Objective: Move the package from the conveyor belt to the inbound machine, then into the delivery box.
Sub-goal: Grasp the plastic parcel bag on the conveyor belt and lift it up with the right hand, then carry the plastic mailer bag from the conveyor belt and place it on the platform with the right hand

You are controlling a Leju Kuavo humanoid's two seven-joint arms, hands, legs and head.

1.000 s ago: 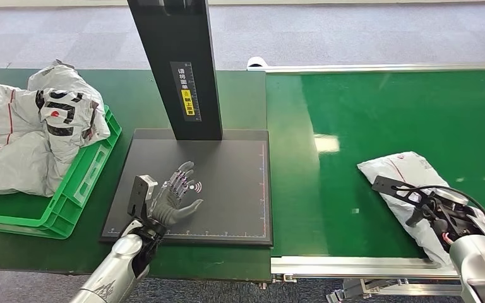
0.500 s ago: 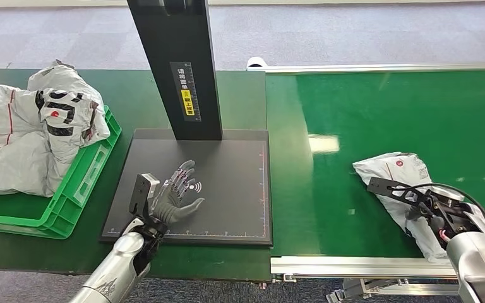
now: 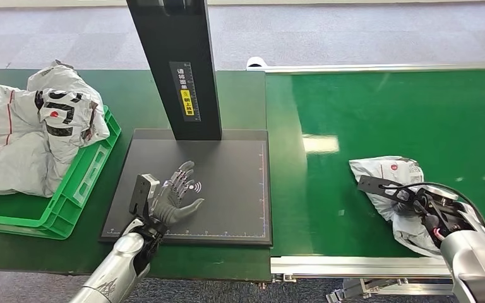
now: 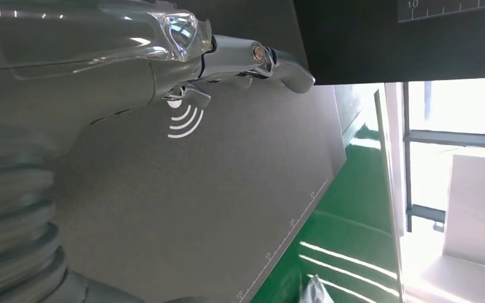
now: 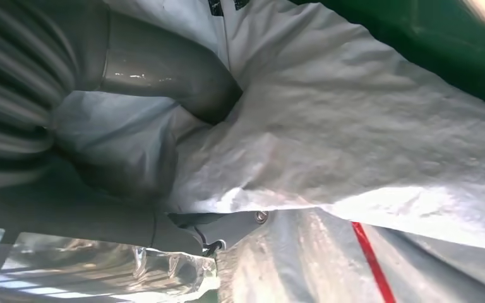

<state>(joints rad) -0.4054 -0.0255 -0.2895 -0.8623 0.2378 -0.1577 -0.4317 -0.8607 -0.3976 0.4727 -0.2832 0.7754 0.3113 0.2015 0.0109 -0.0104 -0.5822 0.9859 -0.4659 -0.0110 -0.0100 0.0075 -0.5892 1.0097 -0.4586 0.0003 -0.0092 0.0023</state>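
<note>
The right hand [image 3: 431, 211] is clamped on the package [image 3: 395, 180], a crumpled white mailer bag lying on the green conveyor belt [image 3: 379, 113] near its front edge. From the right wrist camera the thick grey thumb [image 5: 164, 69] is buried in a fold of the bag [image 5: 353, 139], plastic bunched tight around it, a red stripe running across the wrinkled skin. In the head view the hand covers the bag's near end while the far end, with its small red mark, sticks out toward the machine side.

Over to the left hand [image 3: 173, 196]: it holds nothing, fingers spread, above the dark flat plate of the inbound machine [image 3: 227, 189], just beside the white wireless symbol printed there. The left wrist camera shows the silver fingers [image 4: 278, 60] stretched out over that symbol on the grey plate [image 4: 196, 208]. The machine's black column [image 3: 177, 63] rises behind the plate, carrying a yellow label.

Further left, on the green desk [image 3: 139, 95], sits the green delivery box [image 3: 82, 183], piled with grey and white mailer bags [image 3: 31, 132] spilling over its rim.
</note>
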